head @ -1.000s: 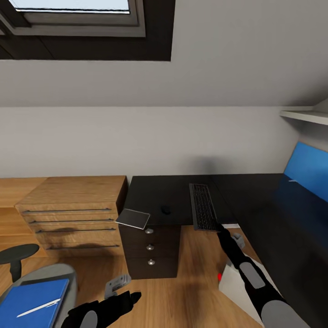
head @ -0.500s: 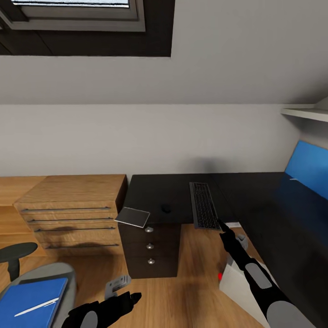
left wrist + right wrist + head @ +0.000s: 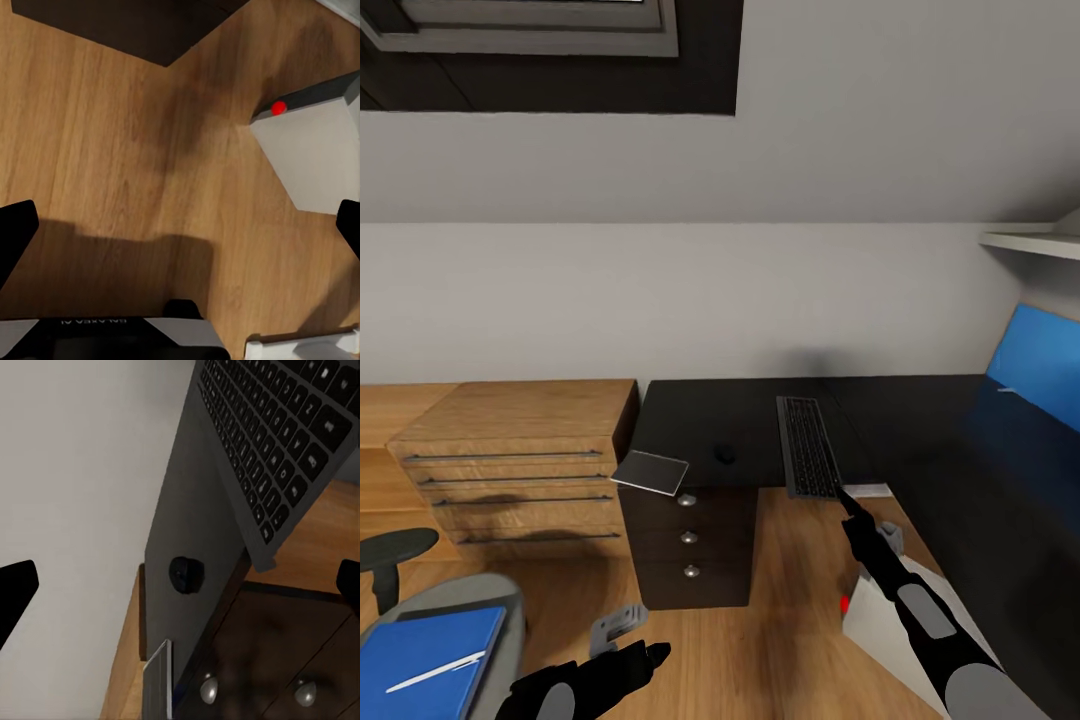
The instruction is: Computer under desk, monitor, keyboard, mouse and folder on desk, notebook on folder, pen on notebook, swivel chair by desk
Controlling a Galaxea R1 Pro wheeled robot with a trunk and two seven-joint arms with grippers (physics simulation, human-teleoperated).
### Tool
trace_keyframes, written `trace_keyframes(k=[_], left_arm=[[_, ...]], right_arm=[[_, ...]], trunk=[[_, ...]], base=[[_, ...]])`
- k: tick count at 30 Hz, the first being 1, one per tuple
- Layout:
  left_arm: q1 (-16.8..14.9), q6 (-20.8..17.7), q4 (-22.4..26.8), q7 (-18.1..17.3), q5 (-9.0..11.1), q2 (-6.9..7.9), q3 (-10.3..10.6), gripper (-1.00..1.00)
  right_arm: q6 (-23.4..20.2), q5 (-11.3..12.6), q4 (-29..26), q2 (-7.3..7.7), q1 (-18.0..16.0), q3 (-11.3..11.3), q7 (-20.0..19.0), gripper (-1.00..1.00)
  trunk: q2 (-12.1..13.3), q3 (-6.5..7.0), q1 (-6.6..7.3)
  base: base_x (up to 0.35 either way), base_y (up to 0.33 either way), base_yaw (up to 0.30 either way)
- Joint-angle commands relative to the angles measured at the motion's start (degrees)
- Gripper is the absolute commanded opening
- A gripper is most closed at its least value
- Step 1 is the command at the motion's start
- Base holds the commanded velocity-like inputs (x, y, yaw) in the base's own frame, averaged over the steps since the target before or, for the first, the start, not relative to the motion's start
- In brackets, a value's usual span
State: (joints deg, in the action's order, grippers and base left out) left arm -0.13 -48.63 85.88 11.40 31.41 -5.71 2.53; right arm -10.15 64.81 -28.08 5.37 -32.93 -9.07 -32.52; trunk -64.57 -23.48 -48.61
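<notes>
The keyboard [image 3: 808, 446] lies on the black tabletop [image 3: 700, 425], overhanging its front edge; it looks light, stiff and thin, so the right gripper [image 3: 846, 497], jaws apart, could pinch that overhanging end.

A home room under a sloped ceiling with a skylight [image 3: 540, 30]. Black desk [image 3: 710, 425], keyboard [image 3: 807, 448], wooden drawer cabinet [image 3: 515, 460], swivel chair [image 3: 420, 610].

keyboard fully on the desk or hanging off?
Hanging off. The keyboard lies flat on the desk, but its near end juts past the front edge; in the right wrist view its corner hangs over the wooden floor.
</notes>
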Motion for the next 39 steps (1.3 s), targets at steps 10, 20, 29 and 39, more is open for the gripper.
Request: trace_keyframes(k=[10, 20, 29, 39], left_arm=[[0.0, -0.15, 0.07, 0.57, 0.59, 0.0, 0.01, 1.0], [-0.03, -0.15, 0.07, 0.56, 0.59, 0.0, 0.01, 1.0], [-0.01, -0.15, 0.07, 0.56, 0.54, 0.0, 0.01, 1.0], [-0.01, -0.15, 0.07, 0.56, 0.59, 0.0, 0.01, 1.0]], right_arm=[[-0.41, 0.43, 0.03, -0.13, -0.06, -0.1, 1.19, 1.0], [0.03, 1.22, -0.47, -0.61, -0.13, -0.41, 6.53, 1.0], [0.0, 5.15, -0.57, -1.44, -0.11, -0.57, 9.21, 1.0], [-0.47, 12.45, -0.65, -1.64, -0.13, -0.56, 9.16, 1.0]], trunk=[[-4.06, -1.85, -2.21], [-8.07, -3.65, -4.4], [-11.68, -5.27, -6.38], [-15.69, -7.06, -8.58]], base=[[0.0, 0.0, 0.0], [0.0, 0.0, 0.0], [0.0, 0.0, 0.0], [0.0, 0.0, 0.0]])
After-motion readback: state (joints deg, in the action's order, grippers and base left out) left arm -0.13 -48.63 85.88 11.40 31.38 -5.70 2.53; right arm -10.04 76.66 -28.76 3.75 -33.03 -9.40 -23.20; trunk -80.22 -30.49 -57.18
